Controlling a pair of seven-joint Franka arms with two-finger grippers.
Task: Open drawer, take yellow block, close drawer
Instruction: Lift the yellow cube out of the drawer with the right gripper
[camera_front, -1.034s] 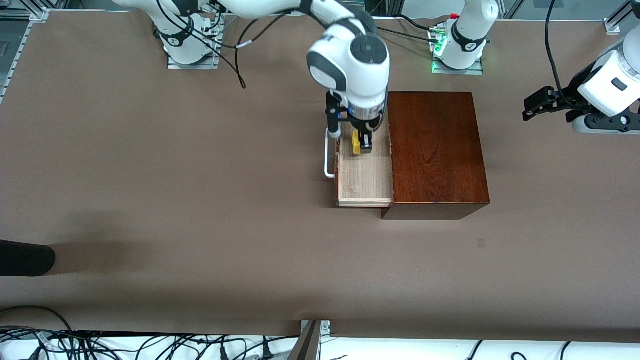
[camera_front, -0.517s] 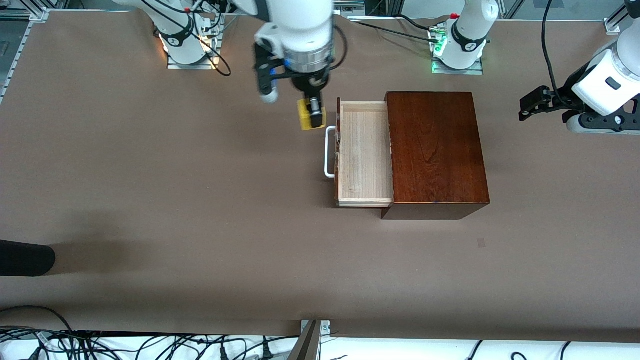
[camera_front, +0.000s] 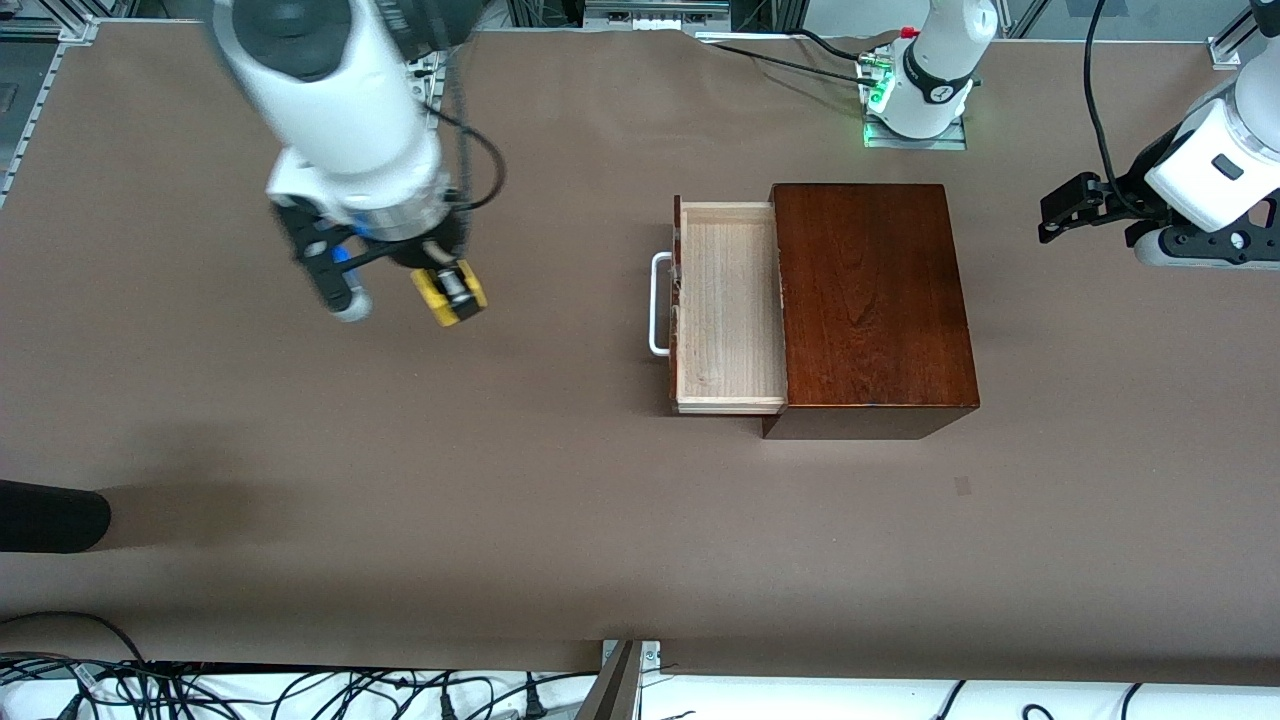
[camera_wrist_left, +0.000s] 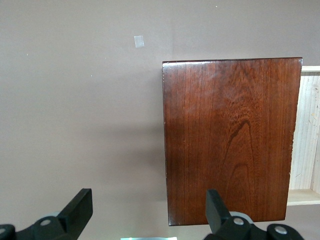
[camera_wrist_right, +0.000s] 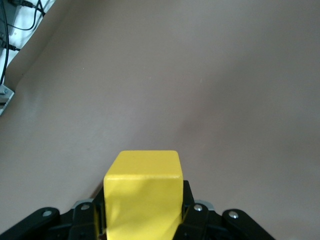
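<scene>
We see the table (camera_front: 560, 520) carrying the wooden box (camera_front: 870, 300), its drawer (camera_front: 728, 310) pulled out and bare — its cargo sits clamped in the right hand (camera_front: 450, 295). That hand carries the yellow block (camera_front: 447, 297) over open table, well apart from the drawer, presumably to set it down. The left hand (camera_wrist_left: 145, 212) waits spread open off to the side of the box.

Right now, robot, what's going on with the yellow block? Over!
Right gripper shut on yellow block, up over bare table. Left gripper open, waiting off to side of box. Drawer open. Nothing in the way.

glossy dark wood box (camera_front: 872, 300), pale raw-wood drawer (camera_front: 728, 310), matt brown table (camera_front: 400, 480)
</scene>
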